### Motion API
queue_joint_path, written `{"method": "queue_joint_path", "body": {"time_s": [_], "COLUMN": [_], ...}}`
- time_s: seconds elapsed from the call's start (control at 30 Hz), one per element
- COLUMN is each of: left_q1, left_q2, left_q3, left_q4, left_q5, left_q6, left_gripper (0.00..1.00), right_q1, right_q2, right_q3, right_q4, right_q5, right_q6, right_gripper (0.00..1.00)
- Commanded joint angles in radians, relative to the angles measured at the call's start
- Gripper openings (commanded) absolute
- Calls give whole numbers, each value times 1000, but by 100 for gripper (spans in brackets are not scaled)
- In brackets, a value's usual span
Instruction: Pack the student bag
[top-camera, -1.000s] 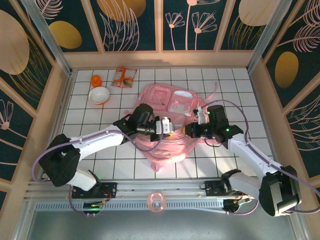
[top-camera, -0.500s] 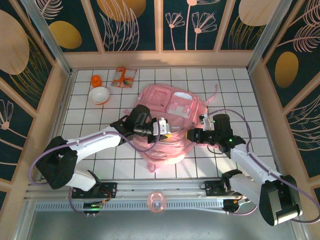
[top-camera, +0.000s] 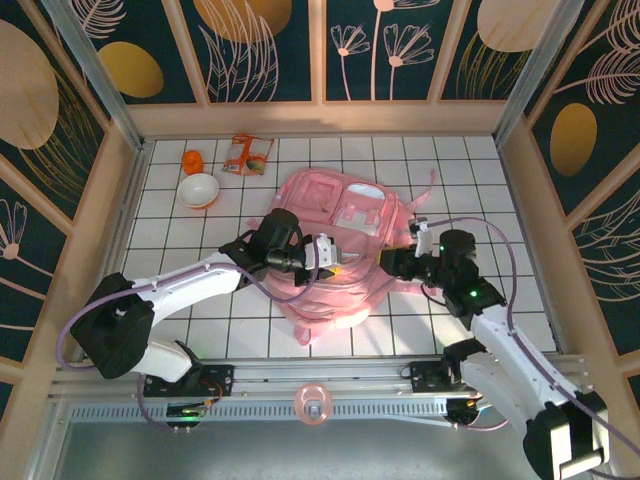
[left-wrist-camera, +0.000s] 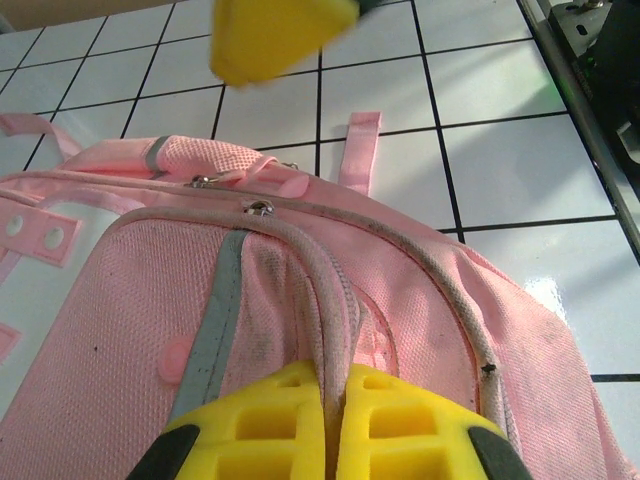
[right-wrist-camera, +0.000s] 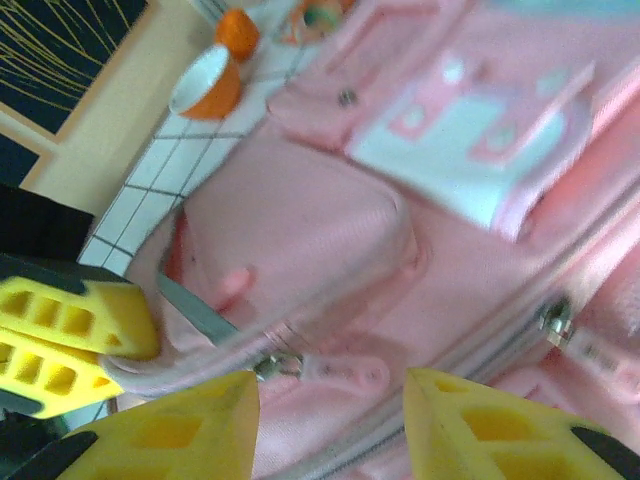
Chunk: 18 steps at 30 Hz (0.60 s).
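Observation:
The student bag (top-camera: 340, 225), a big pink backpack, lies on the tiled table with its front pockets up. My left gripper (top-camera: 335, 263) is shut on a seam near the bag's middle. In the left wrist view its yellow fingers (left-wrist-camera: 260, 425) pinch a pale piped seam of the student bag (left-wrist-camera: 150, 300). My right gripper (top-camera: 396, 266) stands open at the bag's right side. Its fingertips (right-wrist-camera: 480, 415) stand apart with nothing between them, just short of a pink zip pull (right-wrist-camera: 335, 370) on the student bag (right-wrist-camera: 300, 220).
A white-and-orange bowl (top-camera: 198, 189), a small orange thing (top-camera: 192, 160) and a snack packet (top-camera: 247, 154) sit at the back left. A pink ring (top-camera: 314, 405) rests on the front rail. Wooden walls close in the table on three sides.
My right gripper has opened and drawn back to the right, off the bag. The bag's near part has sunk and shifted slightly. The left gripper keeps its hold.

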<state>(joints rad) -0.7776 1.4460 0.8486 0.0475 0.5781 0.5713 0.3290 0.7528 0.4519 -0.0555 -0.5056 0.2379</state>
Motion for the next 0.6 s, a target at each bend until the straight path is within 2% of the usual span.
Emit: {"method": "queue_joint_path", "body": {"time_s": [0.0, 0.13, 0.23, 0.3, 0.57], "left_q1": [1, 2, 3, 2, 1], "left_q2": [-36, -38, -42, -44, -36], "left_q3": [18, 21, 24, 25, 33], "left_q4": [19, 23, 24, 25, 25], "left_q5": [107, 117, 115, 115, 125], "left_q6": [-17, -22, -19, -17, -16], "left_gripper": [0, 0, 0, 0, 0], "right_q1": [4, 5, 12, 24, 37], "right_q2": [-36, 16, 83, 103, 161], "right_q3": [34, 58, 92, 92, 61], "right_q4": [31, -4, -84, -97, 13], "right_q5": [32, -21, -61, -71, -151], "right_q6": [-182, -382, -511, -580, -659], "right_gripper": [45, 47, 56, 57, 56]}}
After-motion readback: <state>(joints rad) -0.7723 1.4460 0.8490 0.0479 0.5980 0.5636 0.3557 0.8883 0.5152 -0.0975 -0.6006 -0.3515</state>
